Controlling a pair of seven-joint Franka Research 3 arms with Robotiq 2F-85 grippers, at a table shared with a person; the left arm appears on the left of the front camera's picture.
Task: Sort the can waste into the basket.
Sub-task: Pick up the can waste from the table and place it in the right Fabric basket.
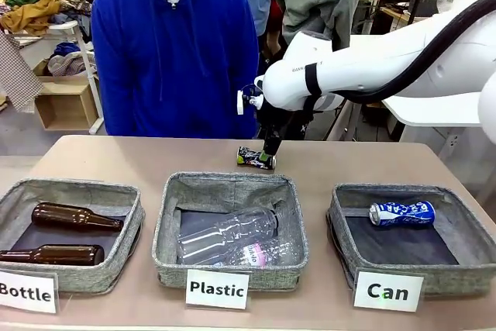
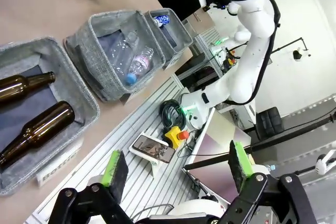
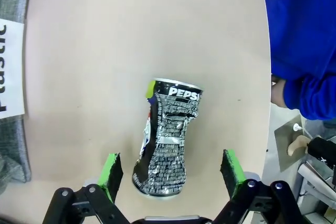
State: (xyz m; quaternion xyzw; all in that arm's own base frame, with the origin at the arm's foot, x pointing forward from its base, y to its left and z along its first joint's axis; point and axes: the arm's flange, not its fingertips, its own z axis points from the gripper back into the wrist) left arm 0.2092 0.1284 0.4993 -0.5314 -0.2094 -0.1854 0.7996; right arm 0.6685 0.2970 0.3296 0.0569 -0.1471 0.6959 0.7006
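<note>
On the far side of the table (image 1: 116, 164), just beyond the middle bin carded "Plastic" (image 1: 229, 226), the dented black can (image 1: 255, 158) lies on its side. The right gripper (image 1: 270, 153) stands over it with its jaws spread wide. In the right wrist view the black can (image 3: 167, 137) lies between the two green pads (image 3: 111, 170), closer to one than the other, and neither pad presses on it. The blue and white can (image 1: 401, 213) lies on its side inside the basket carded "Can" (image 1: 457, 273). The left gripper (image 2: 176, 170) hangs off the table's near edge, its fingers apart and holding nothing. A person in a blue hoodie (image 1: 174, 52) stands at the far side.
</note>
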